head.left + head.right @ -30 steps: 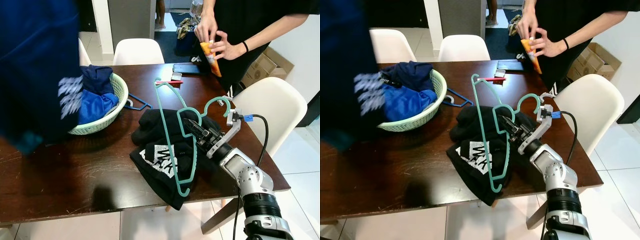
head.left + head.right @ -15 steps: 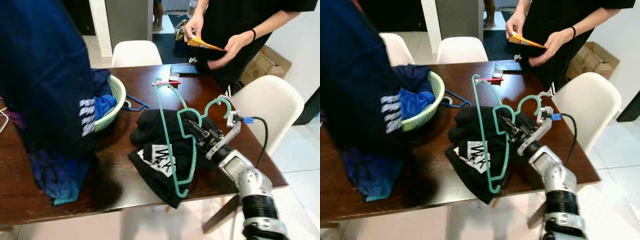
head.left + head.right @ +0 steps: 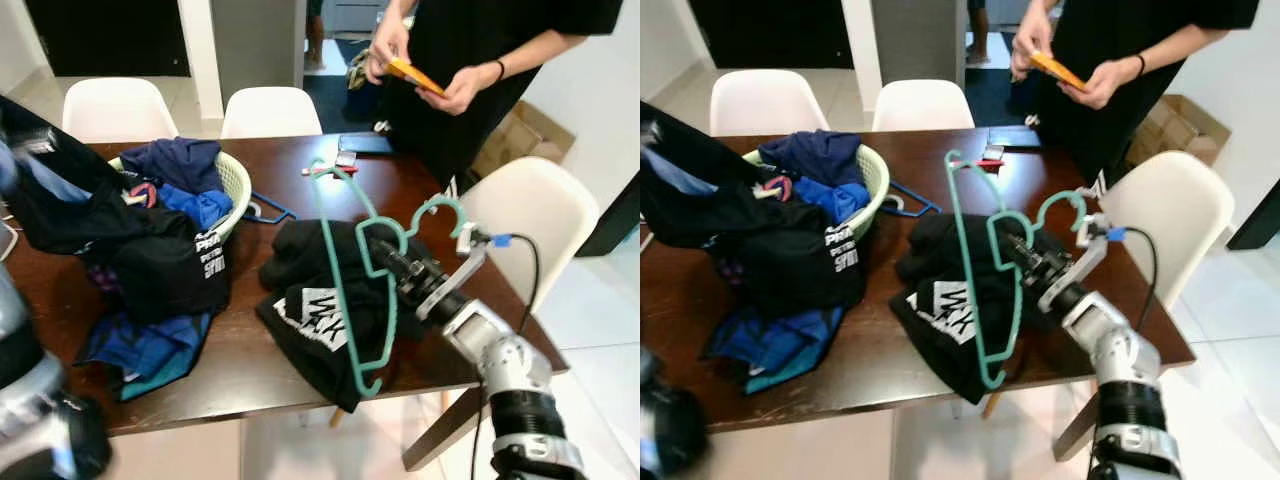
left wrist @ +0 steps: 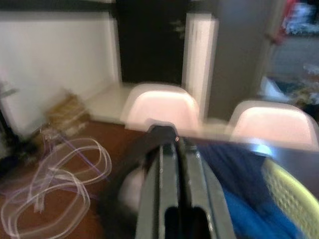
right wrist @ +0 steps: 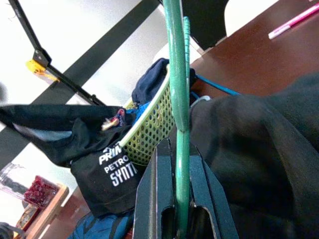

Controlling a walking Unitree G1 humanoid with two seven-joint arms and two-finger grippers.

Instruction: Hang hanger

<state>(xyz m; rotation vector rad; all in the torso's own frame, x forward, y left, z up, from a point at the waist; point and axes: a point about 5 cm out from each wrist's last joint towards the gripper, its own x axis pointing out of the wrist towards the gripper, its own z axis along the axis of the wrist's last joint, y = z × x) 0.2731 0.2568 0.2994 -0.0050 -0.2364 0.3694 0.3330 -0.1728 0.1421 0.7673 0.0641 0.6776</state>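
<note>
Teal hanger (image 3: 345, 260) was gripped tight by right gripper (image 3: 390, 262) over black garment (image 3: 950, 300) — carry step; rail needed next. Left gripper (image 4: 172, 164) was pressed closed.

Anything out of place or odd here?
Yes: a blue garment spills from the clothes pile onto the table, and the right claw holds the green hanger bare while the black shirt lies crumpled beneath.

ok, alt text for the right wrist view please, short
The right pincer is shut on a green hanger whose bar runs straight up from its fingers. A black garment lies on the dark wooden table beside it, and beyond are a pale green laundry basket and a black printed shirt.
</note>
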